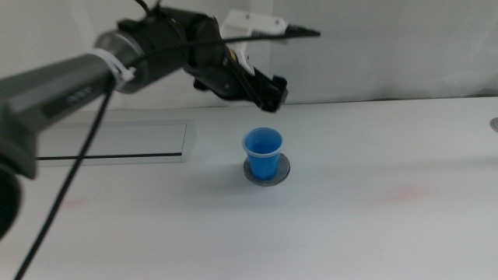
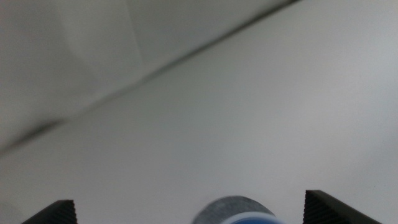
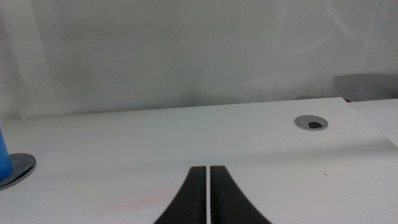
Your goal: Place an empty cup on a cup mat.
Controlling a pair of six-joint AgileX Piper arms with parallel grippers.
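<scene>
The blue cup (image 1: 263, 152) stands upright on the dark grey cup mat (image 1: 281, 171) in the middle of the table. My left gripper (image 1: 272, 92) hangs in the air above and behind the cup, apart from it, jaws open and empty. In the left wrist view the mat (image 2: 231, 206) and a sliver of the cup's rim (image 2: 252, 219) show between the two spread jaws. The right wrist view shows the cup's side (image 3: 3, 155) and the mat's edge (image 3: 20, 165), with my right gripper (image 3: 208, 186) shut and empty, away from them.
A long flat white-grey panel (image 1: 117, 142) lies on the table to the left of the cup. A round grey cable grommet (image 3: 310, 122) sits in the tabletop at the far right (image 1: 494, 124). A white wall backs the table.
</scene>
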